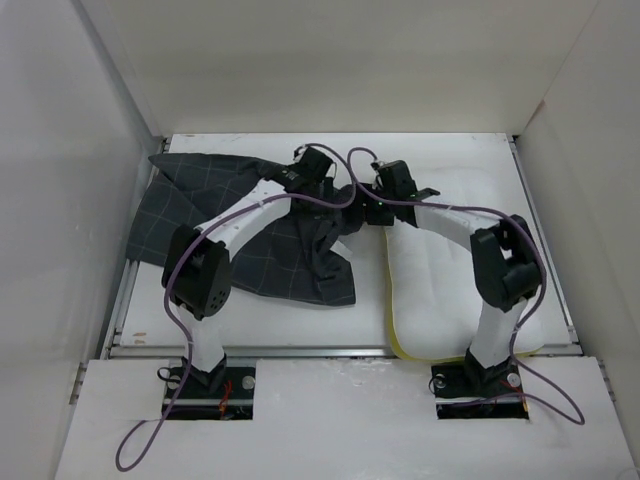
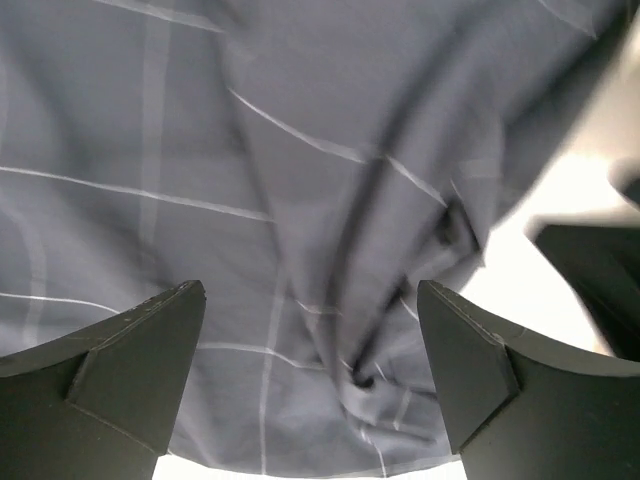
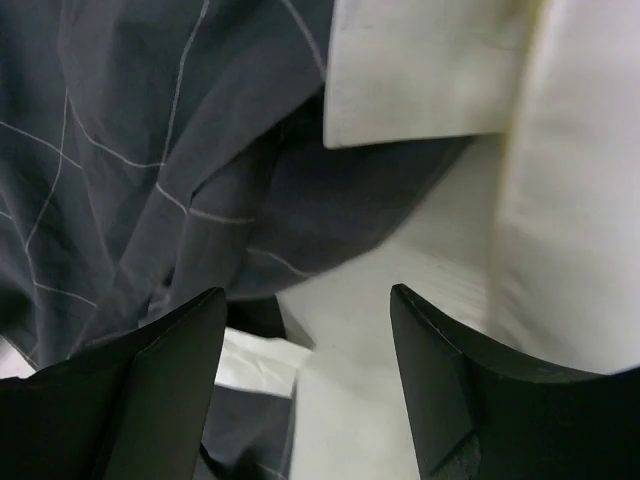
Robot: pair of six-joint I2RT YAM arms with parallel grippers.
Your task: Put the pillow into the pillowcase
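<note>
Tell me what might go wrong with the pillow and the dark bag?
The pillowcase lies crumpled, so the open left gripper might pinch both layers and close its mouth. The right gripper is very near, over the pillow edge, so the arms could bump or tangle purple cables.

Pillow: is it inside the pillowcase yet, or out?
Out. The pillow lies bare beside the crumpled pillowcase in the top view.

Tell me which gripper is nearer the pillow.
Right. The right gripper hangs open over the pillow's far left corner, beside the pillowcase; the left gripper is open over the pillowcase, farther left.
</note>
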